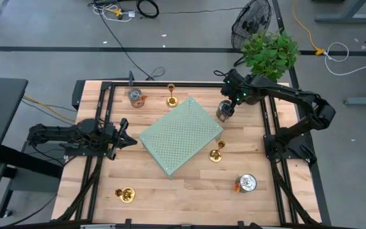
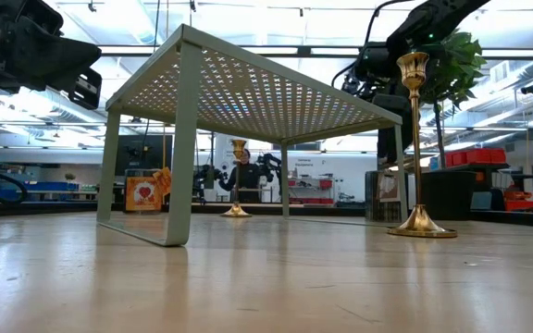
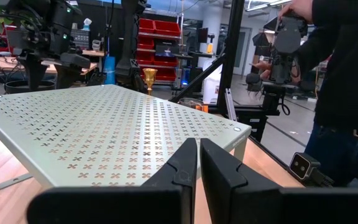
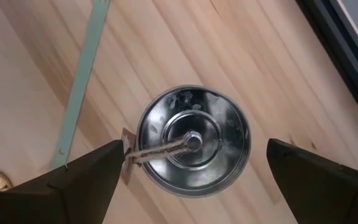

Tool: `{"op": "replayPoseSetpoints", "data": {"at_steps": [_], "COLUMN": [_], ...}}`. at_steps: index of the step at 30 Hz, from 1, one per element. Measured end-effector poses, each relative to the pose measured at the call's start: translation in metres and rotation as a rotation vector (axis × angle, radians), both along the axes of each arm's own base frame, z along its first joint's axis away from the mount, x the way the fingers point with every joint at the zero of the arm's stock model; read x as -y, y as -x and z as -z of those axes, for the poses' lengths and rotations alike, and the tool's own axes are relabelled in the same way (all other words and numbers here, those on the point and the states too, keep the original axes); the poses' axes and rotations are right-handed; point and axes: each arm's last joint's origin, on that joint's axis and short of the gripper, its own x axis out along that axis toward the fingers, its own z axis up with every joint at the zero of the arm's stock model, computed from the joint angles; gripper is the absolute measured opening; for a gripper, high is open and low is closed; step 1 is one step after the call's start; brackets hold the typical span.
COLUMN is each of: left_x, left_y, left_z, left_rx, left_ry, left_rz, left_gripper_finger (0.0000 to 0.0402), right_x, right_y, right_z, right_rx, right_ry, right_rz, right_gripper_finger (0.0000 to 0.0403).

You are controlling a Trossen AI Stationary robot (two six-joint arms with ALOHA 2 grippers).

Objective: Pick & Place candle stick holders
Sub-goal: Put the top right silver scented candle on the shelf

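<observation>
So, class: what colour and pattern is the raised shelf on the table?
Pale green shelf, punched all over with small cross-shaped holes; the left wrist view shows it best.

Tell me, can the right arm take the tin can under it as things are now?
Probably yes. The right gripper hangs open directly over the tin can, one finger on each side of it, with bare table around it and nothing between.

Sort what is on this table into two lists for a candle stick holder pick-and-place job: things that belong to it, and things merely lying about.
Belong to the job:
- candle stick holder at the far edge
- candle stick holder beside the rack
- candle stick holder at the near left

Lying about:
- green perforated rack
- tin can under the open right gripper
- far tin can
- near tin can
</observation>
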Motion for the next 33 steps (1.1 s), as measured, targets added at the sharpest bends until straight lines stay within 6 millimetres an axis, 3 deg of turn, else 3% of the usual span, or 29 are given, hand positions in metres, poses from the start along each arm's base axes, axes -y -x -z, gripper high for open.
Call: {"op": "replayPoseSetpoints", "data": {"at_steps": [33], "left_x": [0.0], "left_y": [0.0], "left_z": [0.0], "left_rx": [0.0], "left_ry": [0.0], "left_rz": [0.0], "left_gripper_finger": [0.0025], "right_x": [0.0063], "right_y": [-0.0042], "right_z": [0.0052], "right_rx": [-0.003], "right_ry": [0.03], "right_rz": [-0.001], "right_gripper_finger": [0.04]}}
